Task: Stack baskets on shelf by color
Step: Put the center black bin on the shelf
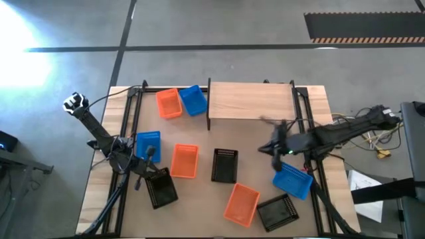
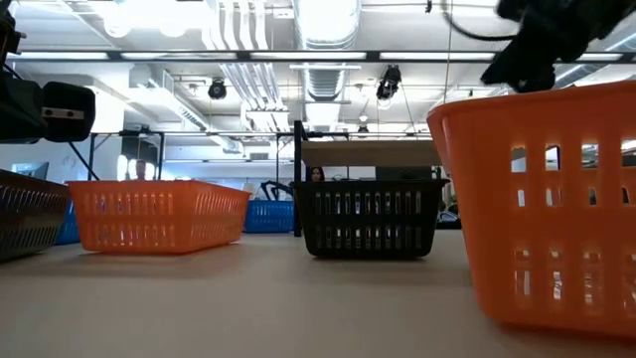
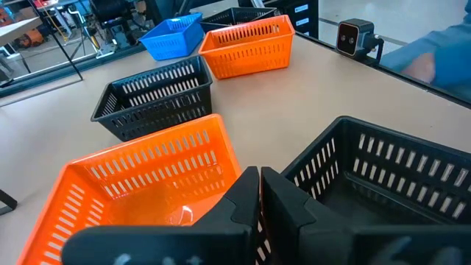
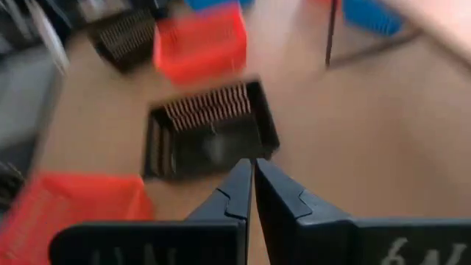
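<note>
Shelf: the low light-wood shelf on thin black legs (image 1: pixel 251 101) stands at the far middle of the wooden table (image 1: pixel 312 96); nothing rests on its board, so no stack is begun
Left pincer: the left pincer (image 3: pixel 259 193) is closed and empty, poised between an orange perforated plastic basket (image 3: pixel 147 188) and a black perforated plastic basket (image 3: pixel 383 184) at the table's near-left
Right pincer: the right pincer (image 4: pixel 250 184) is closed on nothing, hovering above the middle black basket (image 4: pixel 210 136) in its wrist view; in the high view it hangs just off the shelf's near-right corner
Step in hand: by my reading, choosing and approaching a first basket; none is gripped yet
Doing it well: open the fingers before descending, straddle 1 thin wall near its middle so the basket hangs level, lift clear of neighbours, and set it square at one end of the shelf so 3 colour stacks fit side by side
Risk: a pinch near a corner would likely tilt the light basket
Blue baskets: 3, all in the high view: 1 beside the shelf's left end (image 1: pixel 193 99), 1 near the left arm (image 1: pixel 147 144), 1 under the right arm (image 1: pixel 293 180)
Orange baskets: 3: far-left (image 1: pixel 169 103), centre-left (image 1: pixel 184 161), near-middle (image 1: pixel 242 203)
Black baskets: 3: near-left (image 1: pixel 161 188), middle (image 1: pixel 225 164), near-right (image 1: pixel 278 213)
</note>
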`<action>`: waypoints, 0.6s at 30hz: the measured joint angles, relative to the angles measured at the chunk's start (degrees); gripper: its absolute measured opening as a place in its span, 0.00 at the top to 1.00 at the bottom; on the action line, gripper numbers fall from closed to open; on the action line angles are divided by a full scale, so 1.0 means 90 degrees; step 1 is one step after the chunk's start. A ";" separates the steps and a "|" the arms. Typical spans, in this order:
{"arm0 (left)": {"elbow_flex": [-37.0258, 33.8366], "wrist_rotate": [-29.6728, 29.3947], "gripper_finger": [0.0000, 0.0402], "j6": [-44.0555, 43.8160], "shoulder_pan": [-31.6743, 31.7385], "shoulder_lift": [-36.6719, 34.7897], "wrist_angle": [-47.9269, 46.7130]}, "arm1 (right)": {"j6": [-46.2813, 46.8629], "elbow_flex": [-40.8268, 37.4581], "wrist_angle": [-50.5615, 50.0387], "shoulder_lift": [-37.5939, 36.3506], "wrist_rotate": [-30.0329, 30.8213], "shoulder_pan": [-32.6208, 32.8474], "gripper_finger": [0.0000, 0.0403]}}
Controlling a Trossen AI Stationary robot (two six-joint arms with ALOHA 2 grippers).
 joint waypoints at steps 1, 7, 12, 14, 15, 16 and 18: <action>0.0001 0.0002 1.00 0.0000 -0.0001 0.0000 0.0000 | -0.0005 0.0169 0.0000 0.0302 -0.0109 0.0038 0.97; 0.0000 0.0000 1.00 0.0000 -0.0002 0.0000 0.0002 | -0.0092 0.1404 0.0068 0.2056 -0.0852 0.0289 0.84; -0.0001 0.0002 1.00 0.0000 -0.0002 0.0000 0.0012 | -0.0300 0.2606 0.0061 0.3430 -0.0783 0.0575 0.64; 0.0001 0.0001 1.00 0.0000 -0.0002 0.0000 0.0018 | -0.0431 0.3025 0.0106 0.3956 -0.0660 0.0695 0.57; 0.0000 0.0001 1.00 0.0000 -0.0001 0.0000 0.0018 | -0.0469 0.3214 0.0040 0.4234 -0.0565 0.0737 0.55; 0.0000 0.0001 1.00 0.0000 -0.0002 0.0000 0.0019 | -0.0469 0.3390 -0.0044 0.4514 -0.0430 0.0783 0.52; -0.0001 0.0000 1.00 0.0000 0.0000 0.0000 0.0022 | -0.0470 0.3704 -0.0182 0.5010 -0.0293 0.0825 0.49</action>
